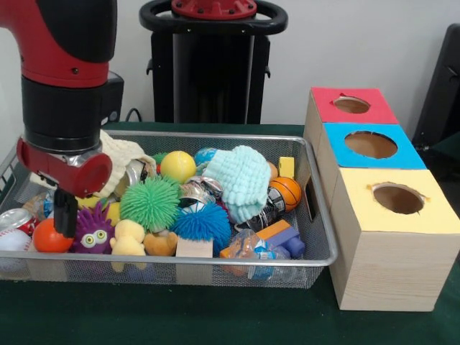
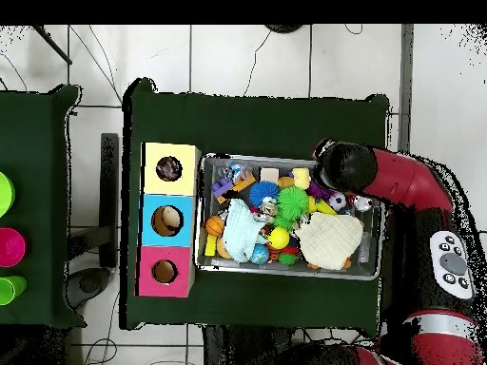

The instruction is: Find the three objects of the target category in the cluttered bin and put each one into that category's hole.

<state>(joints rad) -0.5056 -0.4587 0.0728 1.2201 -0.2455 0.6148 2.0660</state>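
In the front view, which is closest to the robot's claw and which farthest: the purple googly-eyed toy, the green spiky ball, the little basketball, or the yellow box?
From the gripper:
1. Purple googly-eyed toy, right beside it.
2. Green spiky ball, mid-tray.
3. Little basketball, at the tray's other end.
4. Yellow box, outside the tray.

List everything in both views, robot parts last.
wire-mesh tray: 1, silver, on the green table, left of the boxes in the front view
boxes: 3, red, blue and yellow tops, each with a round hole
spiky balls: 2, green and blue, tray middle
mint cloth: 1, on the pile
cream cloth: 1, tray end near the arm
basketball: 1, orange
purple monster toy: 1
plastic wrapper: 1 seen, front edge
gripper: black, low over the tray's end
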